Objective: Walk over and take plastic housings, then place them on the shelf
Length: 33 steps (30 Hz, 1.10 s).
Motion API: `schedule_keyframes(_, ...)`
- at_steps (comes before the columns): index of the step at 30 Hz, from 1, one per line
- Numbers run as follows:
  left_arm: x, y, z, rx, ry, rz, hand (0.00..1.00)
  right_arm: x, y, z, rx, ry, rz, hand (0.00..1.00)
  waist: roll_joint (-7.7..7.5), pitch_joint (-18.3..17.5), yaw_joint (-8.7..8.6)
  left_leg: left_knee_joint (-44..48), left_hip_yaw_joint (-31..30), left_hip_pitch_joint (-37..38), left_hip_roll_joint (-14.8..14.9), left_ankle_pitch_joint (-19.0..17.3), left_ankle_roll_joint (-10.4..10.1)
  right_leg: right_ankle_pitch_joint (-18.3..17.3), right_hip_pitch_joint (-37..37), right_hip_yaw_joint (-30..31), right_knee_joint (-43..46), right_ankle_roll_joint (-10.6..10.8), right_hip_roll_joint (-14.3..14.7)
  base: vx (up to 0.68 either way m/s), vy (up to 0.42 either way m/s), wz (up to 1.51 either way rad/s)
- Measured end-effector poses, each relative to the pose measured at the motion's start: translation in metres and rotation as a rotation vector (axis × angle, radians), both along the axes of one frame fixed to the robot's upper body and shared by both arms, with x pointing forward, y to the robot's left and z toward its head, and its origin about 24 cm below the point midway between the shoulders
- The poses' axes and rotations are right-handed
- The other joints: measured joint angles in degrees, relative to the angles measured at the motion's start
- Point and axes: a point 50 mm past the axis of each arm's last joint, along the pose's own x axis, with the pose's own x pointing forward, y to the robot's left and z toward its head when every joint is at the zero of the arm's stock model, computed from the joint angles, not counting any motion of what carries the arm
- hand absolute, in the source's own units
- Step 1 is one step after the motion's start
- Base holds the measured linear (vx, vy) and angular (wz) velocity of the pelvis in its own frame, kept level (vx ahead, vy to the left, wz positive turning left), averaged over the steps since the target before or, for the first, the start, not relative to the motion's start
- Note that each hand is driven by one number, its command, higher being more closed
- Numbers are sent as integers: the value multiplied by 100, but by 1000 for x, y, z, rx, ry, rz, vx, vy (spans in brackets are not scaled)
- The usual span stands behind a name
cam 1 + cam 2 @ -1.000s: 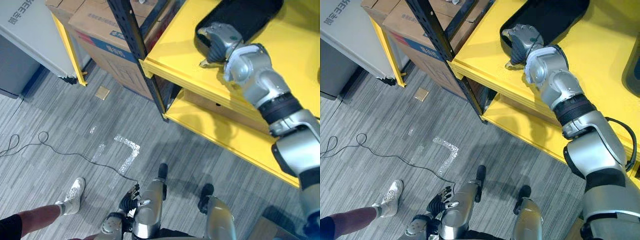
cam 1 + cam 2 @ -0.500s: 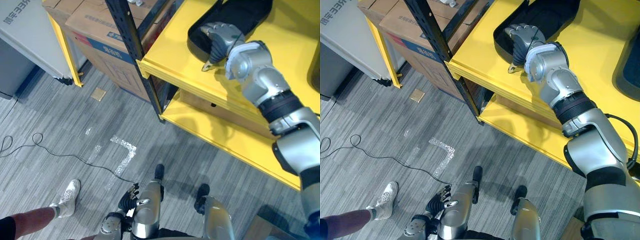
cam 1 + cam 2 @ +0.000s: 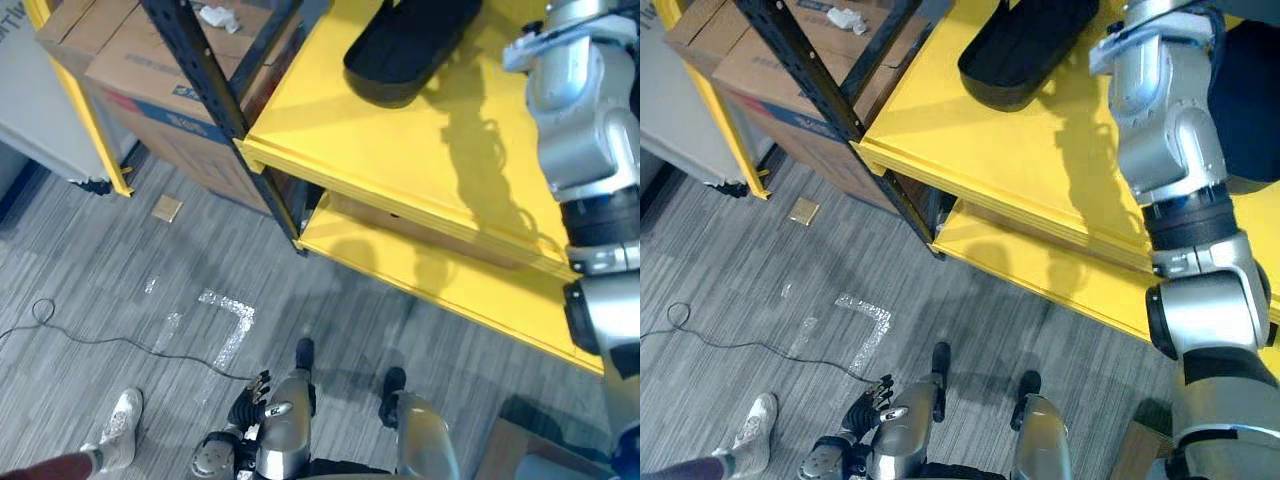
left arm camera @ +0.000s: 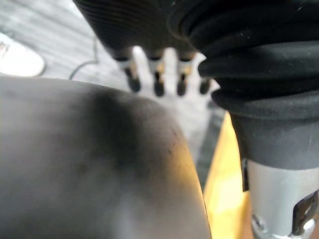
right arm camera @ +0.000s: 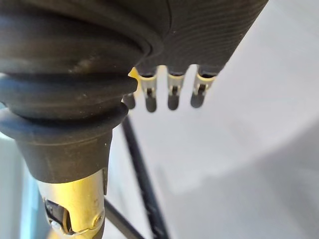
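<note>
A black plastic housing (image 3: 410,45) lies on the upper yellow shelf (image 3: 400,160), near its left front corner, with nothing touching it. My right arm rises past the shelf's right part. My right hand (image 5: 172,94) is open, its fingers straight and holding nothing. A second dark housing (image 3: 1248,85) shows on the shelf behind that arm. My left hand (image 3: 235,440) hangs low by my side over the floor, open and empty, its fingers (image 4: 157,82) straight.
A black shelf post (image 3: 215,100) stands at the shelf's left corner, with cardboard boxes (image 3: 150,70) behind it. A lower yellow shelf (image 3: 440,280) runs underneath. A person's shoe (image 3: 118,440) is on the grey floor at lower left, near silver tape marks (image 3: 225,320).
My right hand has come off the black housing's edge and lifted up and to the right. The housing stays on the shelf. The camera has shifted.
</note>
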Motion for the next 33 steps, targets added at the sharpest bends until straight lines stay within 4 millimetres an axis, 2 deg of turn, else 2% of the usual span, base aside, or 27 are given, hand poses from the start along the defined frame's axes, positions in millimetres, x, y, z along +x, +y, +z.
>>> schedule_keyframes(5, -1, 2, -1, 6, 6, -2, 0, 7, 11, -42, 41, 226, 170, 0, -40, -20, -41, -16, 73, 80, -21, -12, 19, -3, 16, 72, 35, 4, -22, -2, 21, -7)
schedule_keyframes(7, -2, 3, -2, 11, 8, -3, 0, 5, 25, -69, 106, 349, 328, 0, -60, -33, -71, -59, 87, 201, -30, -12, 19, -24, 102, 82, 38, 13, -27, -1, 9, -4)
schedule_keyframes(8, -2, 3, -2, 18, 6, -9, 0, 4, 30, -75, 127, 371, 365, 0, -67, -45, -81, -66, 94, 219, -31, -12, 19, -28, 106, 86, 39, 13, -27, -6, 3, -4)
schedule_keyframes(11, 1, 4, 3, 78, -62, -43, 0, -10, 41, -99, 262, 413, 520, 0, -136, -99, -119, -95, 104, 239, -40, -15, 23, -67, 100, 95, 13, 46, -30, 0, 0, 0)
schedule_keyframes(12, 5, 3, 10, 96, -115, -27, 0, -19, 42, -112, 349, 424, 579, 0, -198, -142, -148, -104, 107, 238, -53, -24, 37, -71, 101, 96, -3, 52, -39, 47, 23, 3)
schedule_keyframes(14, 16, -2, 31, 76, -236, 47, 0, -35, 37, -136, 493, 446, 636, 0, -322, -234, -219, -112, 116, 234, -88, -44, 63, -71, 109, 97, -38, 71, -68, 53, 26, 2)
schedule_keyframes(16, 38, -23, 81, -44, -475, 115, 0, -59, 19, -174, 688, 462, 621, 0, -441, -369, -333, -78, 154, 236, -129, -116, 105, -23, 175, 118, -151, 105, -100, 71, 49, -2)
schedule_keyframes(17, 43, -27, 97, -85, -539, 127, 0, -66, 13, -184, 729, 466, 603, 0, -467, -430, -387, -72, 177, 237, -135, -141, 118, -3, 194, 134, -206, 128, -101, 76, 58, -12)
schedule_keyframes(19, 50, -28, 135, -178, -704, 162, 0, -88, -6, -211, 849, 468, 543, 0, -482, -605, -502, -14, 297, 238, -142, -231, 139, 72, 241, 258, -344, 167, -96, 104, 72, -25)
schedule_keyframes(20, 51, -21, 156, -204, -798, 193, 0, -103, -20, -222, 912, 435, 498, 0, -456, -670, -656, 47, 352, 269, -145, -304, 169, 137, 332, 313, -442, 207, -92, 120, 74, -34)
schedule_keyframes(22, 50, -9, 181, -218, -919, 240, 0, -128, -43, -227, 1001, 336, 439, 0, -378, -803, -834, 74, 568, 369, -132, -409, 194, 261, 416, 532, -654, 258, -57, 104, 84, -45)
schedule_keyframes(25, 47, 1, 204, -289, -1030, 249, 0, -156, -66, -221, 1070, 177, 408, 0, -303, -923, -1031, 191, 767, 474, -93, -578, 214, 366, 518, 754, -847, 287, -23, 52, 63, -45)
schedule_keyframes(30, 40, 5, 241, -325, -1249, 225, 0, -175, -86, -218, 1103, 72, 368, 0, -262, -1118, -1172, 204, 1049, 682, -80, -692, 237, 394, 595, 1019, -909, 316, -9, 2, 31, -29)
schedule_keyframes(33, 41, 18, 259, -277, -1359, 329, 0, -176, -89, -217, 1104, 65, 364, 0, -200, -1159, -1282, 180, 1107, 748, -106, -693, 240, 399, 609, 1065, -932, 323, -8, -32, 5, -12)
